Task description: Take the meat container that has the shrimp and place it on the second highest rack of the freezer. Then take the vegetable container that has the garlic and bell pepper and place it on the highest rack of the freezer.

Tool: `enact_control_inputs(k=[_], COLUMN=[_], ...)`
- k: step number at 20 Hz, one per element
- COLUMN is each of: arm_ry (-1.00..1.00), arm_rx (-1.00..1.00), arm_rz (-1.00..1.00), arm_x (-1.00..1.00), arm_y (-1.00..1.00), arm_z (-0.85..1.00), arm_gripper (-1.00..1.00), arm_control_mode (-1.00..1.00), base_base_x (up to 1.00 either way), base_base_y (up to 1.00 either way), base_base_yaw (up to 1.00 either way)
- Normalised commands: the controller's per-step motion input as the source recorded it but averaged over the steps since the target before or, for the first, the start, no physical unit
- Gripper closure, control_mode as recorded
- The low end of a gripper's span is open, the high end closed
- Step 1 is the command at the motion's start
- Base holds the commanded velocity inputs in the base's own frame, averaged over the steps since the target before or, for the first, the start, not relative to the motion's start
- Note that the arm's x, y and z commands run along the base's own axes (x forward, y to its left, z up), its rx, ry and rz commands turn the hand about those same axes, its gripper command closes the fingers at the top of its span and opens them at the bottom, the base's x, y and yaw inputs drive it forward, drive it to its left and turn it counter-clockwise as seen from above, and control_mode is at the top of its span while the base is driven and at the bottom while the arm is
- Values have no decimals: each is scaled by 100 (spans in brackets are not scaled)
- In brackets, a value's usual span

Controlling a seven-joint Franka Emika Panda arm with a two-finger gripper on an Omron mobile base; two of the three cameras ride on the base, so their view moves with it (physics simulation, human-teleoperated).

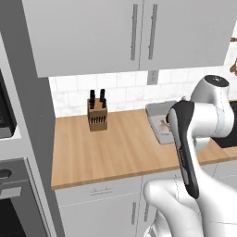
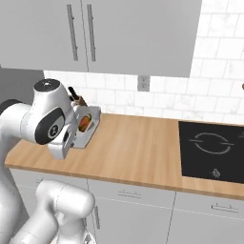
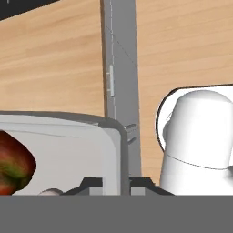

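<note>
Left base view shows the grey wall cabinets (image 1: 92,37) across the top. Below them the wooden tabletop (image 1: 111,148) runs from the tall grey unit on the left to the white arm (image 1: 199,120) on the right. In the right base view a black cooktop (image 2: 212,150) is set into the tabletop's right end, well apart from everything else.

The vegetable container (image 2: 91,125), a shallow grey tray, sits just beside the arm's wrist. In the right base view it looks tilted, its open face turned toward the camera, and it appears raised off the wood. In the hand view its rounded corner and rim stand upright between the two dark fingertips of the tool (image 3: 122,184). The tool is clamped on that rim, one fingertip on either side of the wall. Beyond the rim, that view looks down on wood and a grey cabinet front.

A wooden knife block (image 1: 97,115) with black handles stands near the backsplash, left of the container.

The bell pepper (image 3: 13,164), red with a greenish patch, lies inside the container near its far side from the tool. A small pale lump (image 3: 52,192) lies beside it, too cropped to name.
</note>
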Motion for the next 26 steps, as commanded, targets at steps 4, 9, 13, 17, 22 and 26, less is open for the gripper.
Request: enact_control_inputs(k=[4, 9, 13, 17, 22, 26], arm_ry=[0, 0, 0, 0, 0, 0], arm_rx=[0, 0, 0, 0, 0, 0], arm_rz=[0, 0, 0, 0, 0, 0], arm_x=[-21, -1, 0, 0, 0, 0], arm_y=[7, 3, 0, 0, 0, 0], arm_z=[10, 3, 0, 0, 0, 0], arm_gripper=[100, 100, 100, 100, 100, 100], arm_control_mode=[-100, 100, 100, 100, 100, 100], base_base_x=[0, -13, -85, -88, -4, 8], base_base_y=[0, 1, -41, -23, -6, -5], base_base_yaw=[0, 0, 24, 75, 95, 96])
